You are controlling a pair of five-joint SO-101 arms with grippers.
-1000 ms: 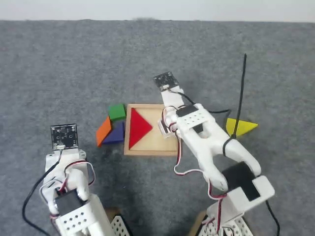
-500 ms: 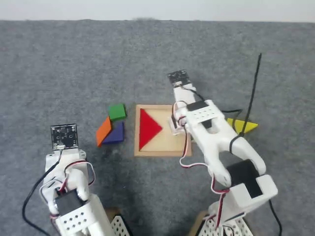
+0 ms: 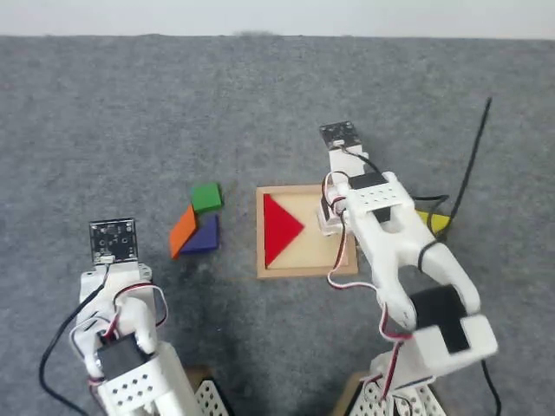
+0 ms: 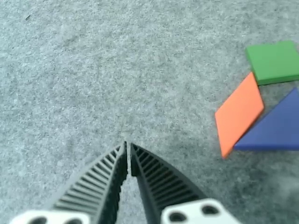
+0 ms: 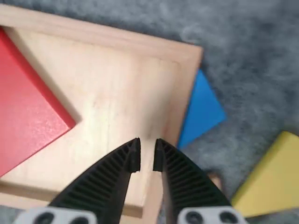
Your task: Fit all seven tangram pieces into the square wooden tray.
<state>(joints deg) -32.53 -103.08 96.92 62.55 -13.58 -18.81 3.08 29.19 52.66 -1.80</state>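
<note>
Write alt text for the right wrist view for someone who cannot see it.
The right hand, fingers a narrow gap apart and empty, hangs over the bare floor of the square wooden tray near its rim. A red triangle lies in the tray; a blue piece and a yellow piece lie outside it on grey carpet.

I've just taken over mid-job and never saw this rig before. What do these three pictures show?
Two small robot arms sit side by side at a grey table. The high view looks down over both; each other picture comes from a camera on one arm's wrist, looking along its gripper. The left gripper is shut, empty, above bare surface near a green square, orange parallelogram and dark blue triangle. The right gripper, slightly open and empty, is over the wooden tray, which holds a red triangle. A light blue piece and a yellow piece lie just outside the tray.
</note>
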